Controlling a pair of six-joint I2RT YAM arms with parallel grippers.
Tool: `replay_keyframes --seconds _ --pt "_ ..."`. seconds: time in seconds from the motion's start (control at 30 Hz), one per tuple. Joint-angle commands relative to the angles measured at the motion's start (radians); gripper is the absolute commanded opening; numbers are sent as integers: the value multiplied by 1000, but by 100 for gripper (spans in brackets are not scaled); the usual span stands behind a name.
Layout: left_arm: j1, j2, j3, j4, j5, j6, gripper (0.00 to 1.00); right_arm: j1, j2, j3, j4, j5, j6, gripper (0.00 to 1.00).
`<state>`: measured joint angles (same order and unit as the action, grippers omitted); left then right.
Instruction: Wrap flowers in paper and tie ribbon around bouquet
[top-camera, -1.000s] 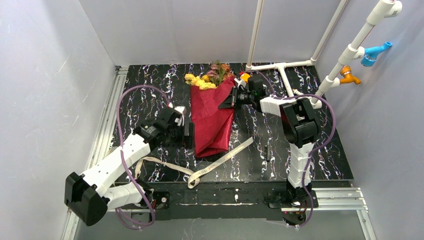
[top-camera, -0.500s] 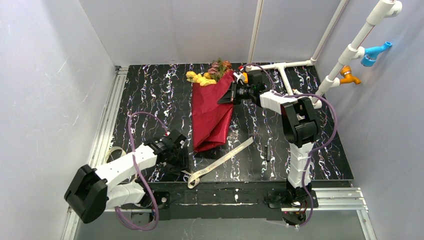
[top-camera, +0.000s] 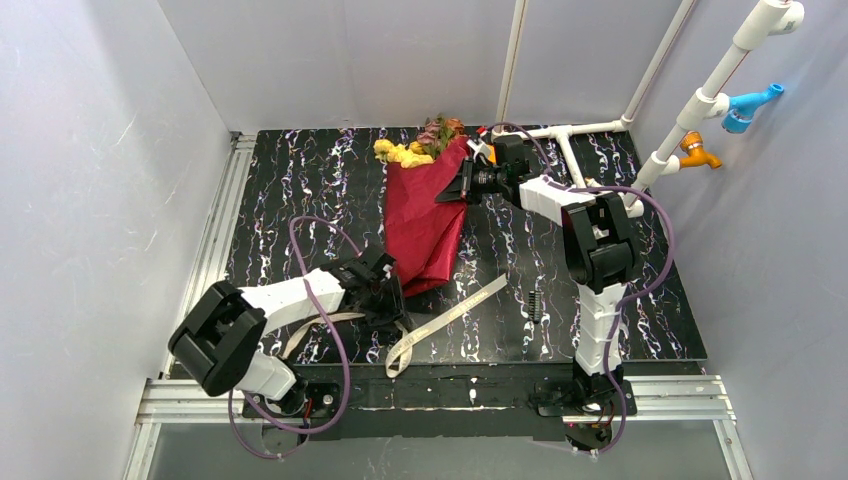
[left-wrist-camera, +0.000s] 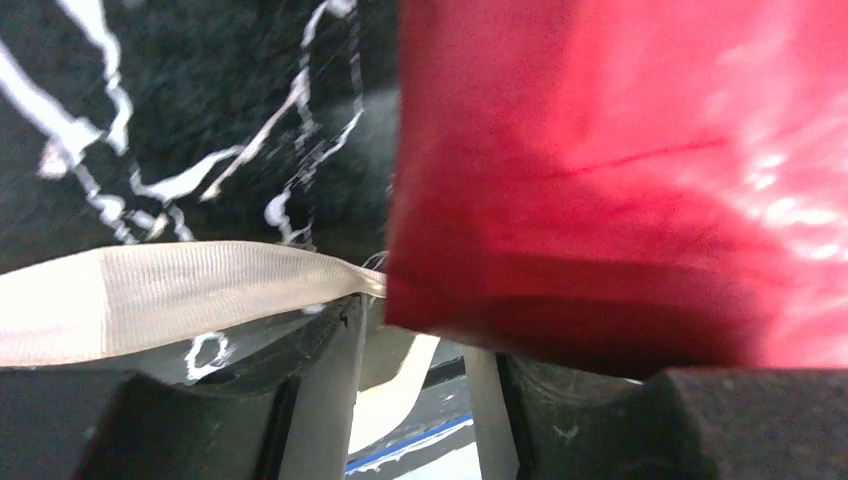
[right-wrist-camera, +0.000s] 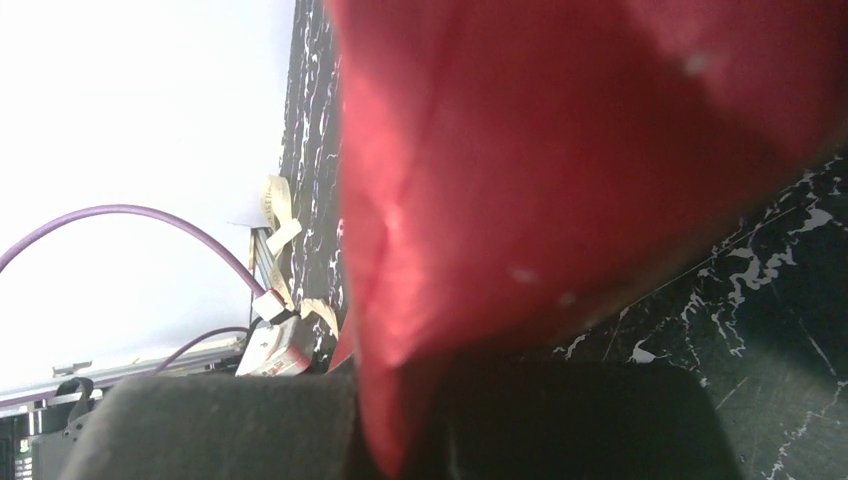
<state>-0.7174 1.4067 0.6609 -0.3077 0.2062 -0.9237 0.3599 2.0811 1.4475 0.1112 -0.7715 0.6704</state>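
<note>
- Left arm (top-camera: 290, 300) has swung down from beside the middle of the bouquet (top-camera: 422, 220) to its thin end.
- The worktop (top-camera: 300, 200) is black with white streaks, and everything lies on it.
- The right arm (top-camera: 595, 250) reaches across to the wide end of the bouquet.
- The bouquet lies near the middle of the worktop. Its wide end points at the far wall and its thin end points at the arms.
- The paper (left-wrist-camera: 620, 170) is red and crinkly and makes the cone.
- The ribbon (top-camera: 450, 313) lies near the front edge. One part runs out to the right of the thin end, and another part goes left under the left arm.
- The flowers (top-camera: 415, 150), yellow and pink, stick out of the wide end.
- The right claw (top-camera: 462, 187) is squeezed tight on the paper's edge by the wide end.
- The left claw (top-camera: 397, 300) has its fingers (left-wrist-camera: 320, 380) a little apart. The ribbon runs down between them, and the paper's tip lies over one finger.
- A small black strip (top-camera: 536, 305) lies just right of the ribbon.
</note>
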Motion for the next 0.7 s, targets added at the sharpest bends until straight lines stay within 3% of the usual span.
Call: replay_keyframes --seconds 0.0,0.4,0.67 --pt "7 92 -11 51 -158 6 39 -14 24 79 6 -4 0 1" --pt "159 -74 -78 11 -245 47 32 -41 98 190 -42 -20 -3 1" --pt "253 -6 -51 51 -164 83 18 -41 92 151 -15 -27 8 1"
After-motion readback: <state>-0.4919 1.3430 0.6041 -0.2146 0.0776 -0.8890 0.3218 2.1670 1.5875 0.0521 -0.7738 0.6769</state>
